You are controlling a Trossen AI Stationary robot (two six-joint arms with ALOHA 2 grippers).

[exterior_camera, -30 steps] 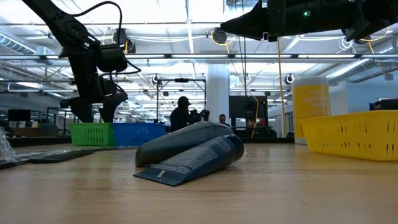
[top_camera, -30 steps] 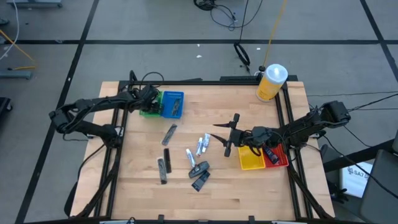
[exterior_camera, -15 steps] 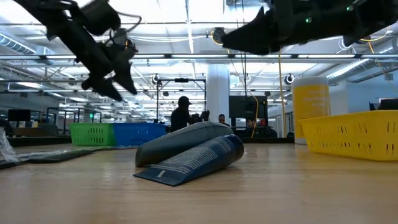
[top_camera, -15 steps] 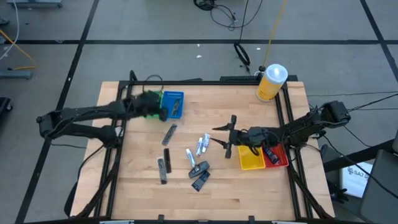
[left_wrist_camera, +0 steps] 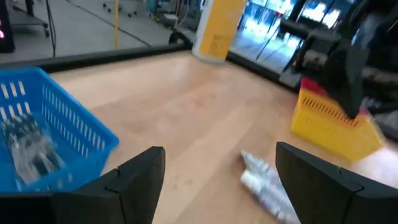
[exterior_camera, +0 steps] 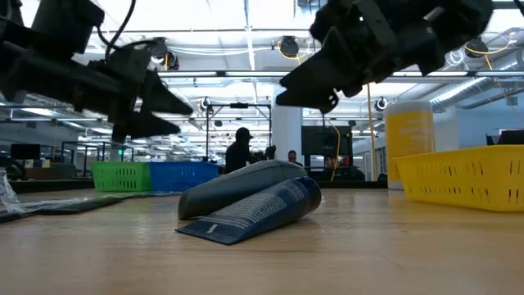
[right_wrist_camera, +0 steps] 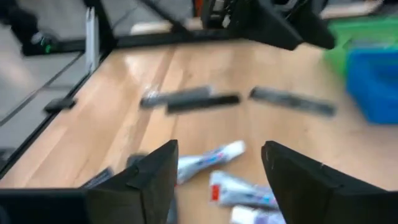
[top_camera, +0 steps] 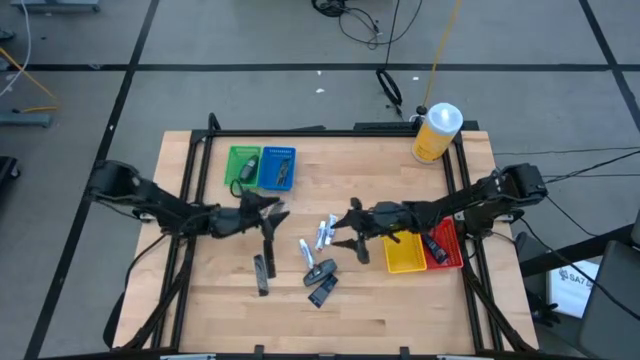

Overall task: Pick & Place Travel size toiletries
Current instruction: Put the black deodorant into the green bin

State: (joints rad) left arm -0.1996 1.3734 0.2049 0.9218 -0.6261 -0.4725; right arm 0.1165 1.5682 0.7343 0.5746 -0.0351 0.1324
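Several travel size toiletries lie loose mid-table: dark tubes (top_camera: 262,272), white tubes (top_camera: 322,233) and dark flat packets (top_camera: 321,281), the nearest (exterior_camera: 250,201) filling the low view. My left gripper (top_camera: 272,212) hovers open and nearly level above the table, just left of the white tubes (left_wrist_camera: 266,185), nothing between its fingers. My right gripper (top_camera: 350,230) hovers open to their right, facing the left one, with the white tubes (right_wrist_camera: 211,158) under it. In the low view both grippers (exterior_camera: 168,115) (exterior_camera: 299,86) hang clear of the table.
A green tray (top_camera: 243,165) and a blue tray (top_camera: 278,168) with toiletries inside stand at the far left. Yellow (top_camera: 403,257) and red (top_camera: 446,248) trays sit at the right under the right arm. A large yellow bottle (top_camera: 436,132) stands at the far right corner.
My left gripper has swung from above the green and blue trays toward the table's near edge and middle, rising a little and tipping from pointing down to nearly level. My right gripper has moved left and down toward the white tubes and rolled about its axis.
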